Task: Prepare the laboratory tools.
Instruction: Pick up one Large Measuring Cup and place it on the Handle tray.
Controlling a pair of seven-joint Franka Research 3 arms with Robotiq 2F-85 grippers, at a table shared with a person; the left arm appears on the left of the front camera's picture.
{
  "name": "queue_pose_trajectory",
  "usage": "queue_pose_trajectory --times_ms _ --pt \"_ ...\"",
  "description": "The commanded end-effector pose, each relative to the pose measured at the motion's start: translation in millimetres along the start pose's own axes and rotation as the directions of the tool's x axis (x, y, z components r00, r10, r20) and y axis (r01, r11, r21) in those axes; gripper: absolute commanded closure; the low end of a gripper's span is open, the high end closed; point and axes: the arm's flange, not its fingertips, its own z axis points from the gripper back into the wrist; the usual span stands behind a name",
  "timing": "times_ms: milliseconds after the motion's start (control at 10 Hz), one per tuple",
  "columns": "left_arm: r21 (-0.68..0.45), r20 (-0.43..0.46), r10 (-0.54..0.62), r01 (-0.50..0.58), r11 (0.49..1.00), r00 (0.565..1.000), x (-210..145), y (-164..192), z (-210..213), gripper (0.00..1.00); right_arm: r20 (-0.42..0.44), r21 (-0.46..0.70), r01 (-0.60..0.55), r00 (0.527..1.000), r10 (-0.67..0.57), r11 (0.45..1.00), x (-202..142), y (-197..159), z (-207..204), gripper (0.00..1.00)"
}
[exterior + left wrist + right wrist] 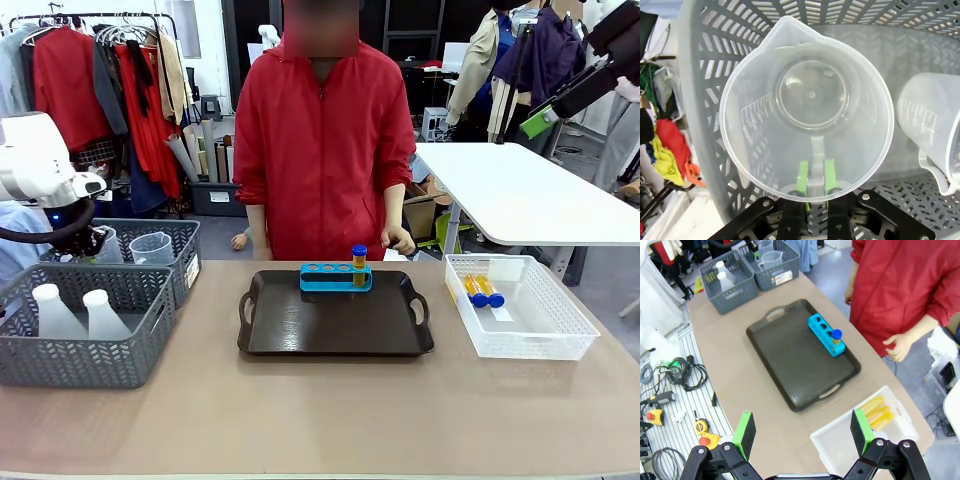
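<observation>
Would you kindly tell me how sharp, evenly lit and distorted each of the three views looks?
Front view: soft, even light, the tray sharp with only faint shadow. Left wrist view: the beaker is sharp, the basket wall behind it bowed by the wide lens. Right wrist view: crisp, the table edges curving.

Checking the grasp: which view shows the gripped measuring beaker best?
Left wrist view: the left end effector pinches the measuring beaker by its handle. Front and right wrist views show beakers in a grey basket, too small to judge the grip.

Bright, even indoor light, soft shadows, sharp focus; wrist views bend at edges
</observation>
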Motion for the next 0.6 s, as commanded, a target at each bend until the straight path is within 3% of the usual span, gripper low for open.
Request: queue_pose_trajectory --times_ms 0,300,500 --pt "0.017 0.014 -0.011 0.01 1.0 1.0 -6.9 -0.8 10.6 1.0 0.005 0.004 0.001 1.0 -0.001 1.0 0.9 0.8 0.4 0.0" --pt "-0.02 0.009 -0.073 0.073 0.997 0.997 -25.5 -13.1 57.4 1.0 0.005 0.004 0.001 1.0 -0.001 1.0 0.9 0.8 0.4 0.0" --pt "-0.028 0.028 -0.178 0.178 0.984 0.984 -52.4 -32.7 119.5 1.0 0.005 0.004 0.001 1.0 -0.001 1.0 0.9 0.8 0.4 0.0"
